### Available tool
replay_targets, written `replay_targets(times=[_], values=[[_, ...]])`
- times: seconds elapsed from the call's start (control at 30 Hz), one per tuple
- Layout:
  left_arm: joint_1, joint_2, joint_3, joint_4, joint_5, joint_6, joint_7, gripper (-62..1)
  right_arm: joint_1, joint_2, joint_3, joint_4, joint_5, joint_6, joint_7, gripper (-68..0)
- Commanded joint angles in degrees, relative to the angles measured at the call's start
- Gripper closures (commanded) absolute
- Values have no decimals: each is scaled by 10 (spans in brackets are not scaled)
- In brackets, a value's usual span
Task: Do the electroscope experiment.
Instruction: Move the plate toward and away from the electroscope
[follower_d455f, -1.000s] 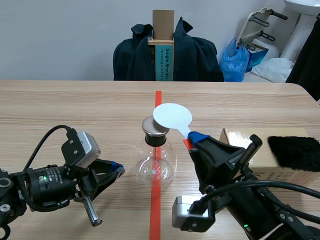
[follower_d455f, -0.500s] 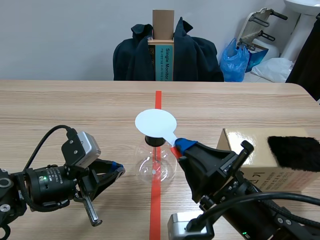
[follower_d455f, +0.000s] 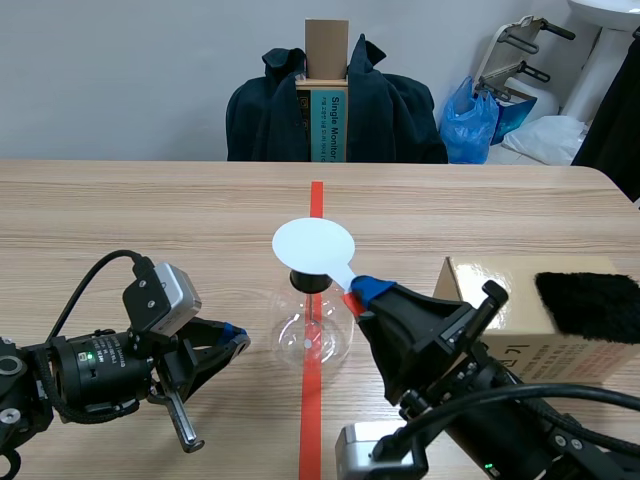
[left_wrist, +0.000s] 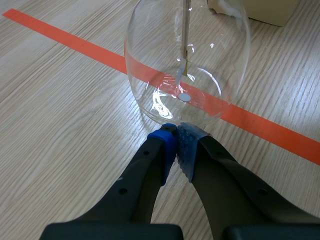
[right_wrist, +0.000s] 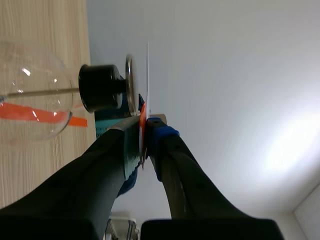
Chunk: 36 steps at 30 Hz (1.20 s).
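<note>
Electroscope test: white disc held over flask.
Left gripper (follower_d455f: 236, 336), fingers pressed together on nothing, lies at 9 o'clock of the flask (follower_d455f: 312, 335) with its tip just beside the glass, idle. Right gripper (follower_d455f: 362, 292), at 3 o'clock, pinches the handle of the disc (follower_d455f: 313, 245), held over the cap, probably to pass charge. Only the left wrist view shows the foil leaf (left_wrist: 183, 70) inside. The right wrist view shows the disc edge-on near the cap (right_wrist: 129, 82); contact unclear.
</note>
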Motion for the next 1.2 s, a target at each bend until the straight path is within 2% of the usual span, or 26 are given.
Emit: replay_targets(times=[0.0, 0.33, 0.63, 0.8, 1.17], values=[[-3, 1, -3, 9, -8, 1, -10, -19, 7, 3, 5, 10, 4, -7, -15, -8], [-3, 1, -3, 9, -8, 1, -10, -19, 7, 5, 9, 10, -14, -9, -150, -8], [-3, 1, -3, 9, -8, 1, -10, -19, 7, 5, 20, 10, -15, -9, -163, -8], [-3, 1, -3, 9, -8, 1, -10, -19, 7, 5, 20, 10, -15, -9, -131, -8], [-3, 1, -3, 9, -8, 1, -10, -19, 7, 5, 19, 10, -15, -9, -3, -8]])
